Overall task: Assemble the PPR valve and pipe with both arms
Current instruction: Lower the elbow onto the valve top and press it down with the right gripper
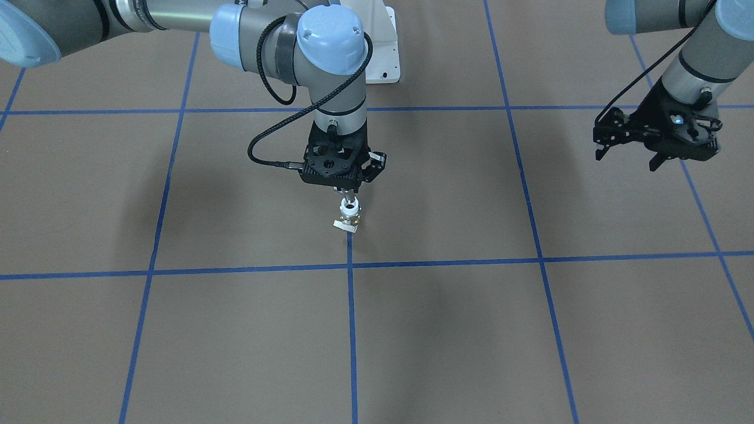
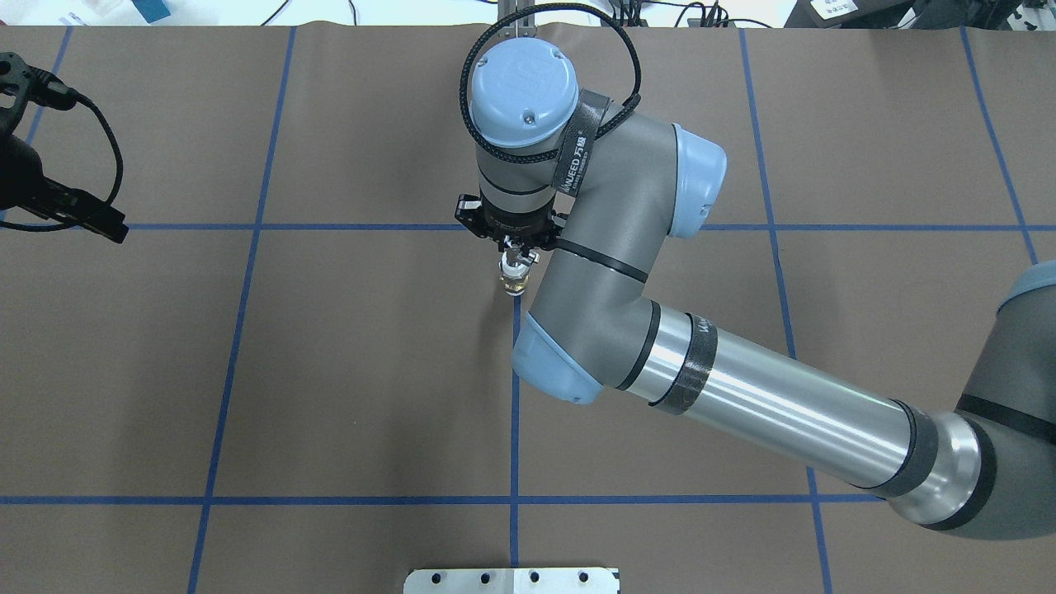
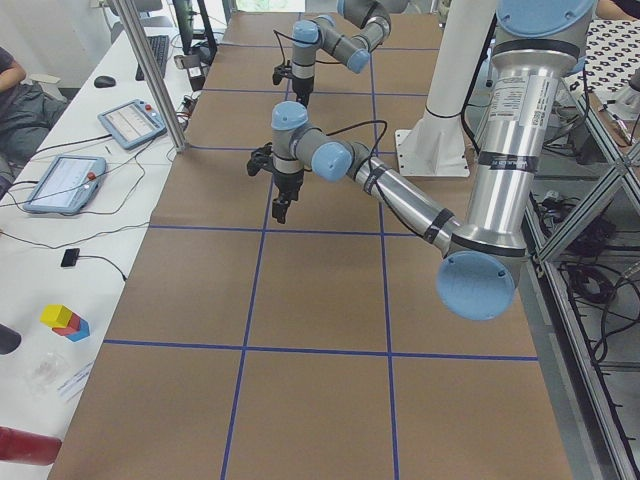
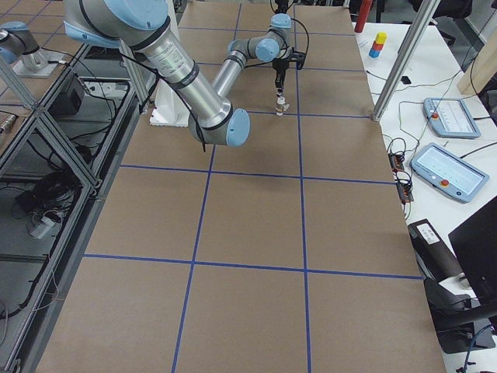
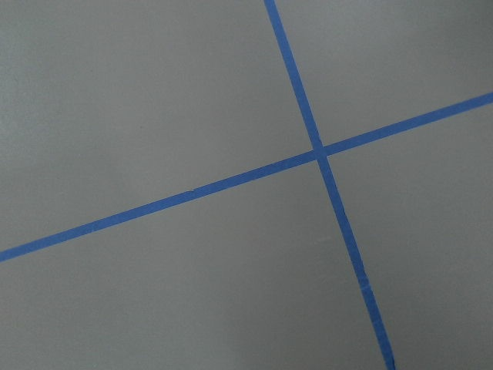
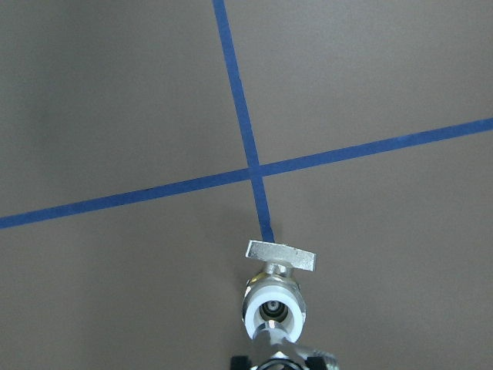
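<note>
One job: right gripper [image 1: 349,193] pinches the valve [image 6: 273,338] over the table. Left gripper [image 1: 627,159], well off the valve, hangs spread, empty.

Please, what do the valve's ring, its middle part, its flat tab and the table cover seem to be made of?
PPR valve: the ring looks like matte white plastic; the middle like brass, by its yellowish metallic shine; the tab is pale with a dull sheen, metal or plastic, I cannot tell. Table cover: matte brown, flat and without glare, probably paper or card.
</note>
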### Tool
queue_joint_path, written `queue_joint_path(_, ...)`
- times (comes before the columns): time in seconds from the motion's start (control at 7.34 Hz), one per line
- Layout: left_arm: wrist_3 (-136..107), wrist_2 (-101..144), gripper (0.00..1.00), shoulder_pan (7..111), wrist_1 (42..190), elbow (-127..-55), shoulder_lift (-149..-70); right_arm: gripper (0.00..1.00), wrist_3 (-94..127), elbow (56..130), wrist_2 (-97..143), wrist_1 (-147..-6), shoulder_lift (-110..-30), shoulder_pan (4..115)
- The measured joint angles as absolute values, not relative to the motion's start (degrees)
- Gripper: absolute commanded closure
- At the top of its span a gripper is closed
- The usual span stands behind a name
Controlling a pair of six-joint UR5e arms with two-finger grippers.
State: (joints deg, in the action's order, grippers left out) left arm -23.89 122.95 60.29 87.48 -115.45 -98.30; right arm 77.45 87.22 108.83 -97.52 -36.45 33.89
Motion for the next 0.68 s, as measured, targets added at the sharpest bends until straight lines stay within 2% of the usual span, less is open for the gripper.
queue_joint_path(0.68, -24.2, 123.2, 0.01, 60.3, 87.3, -115.8, -98.5, 1.0, 77.4, 86.8, 108.8, -97.6, -36.3, 33.9)
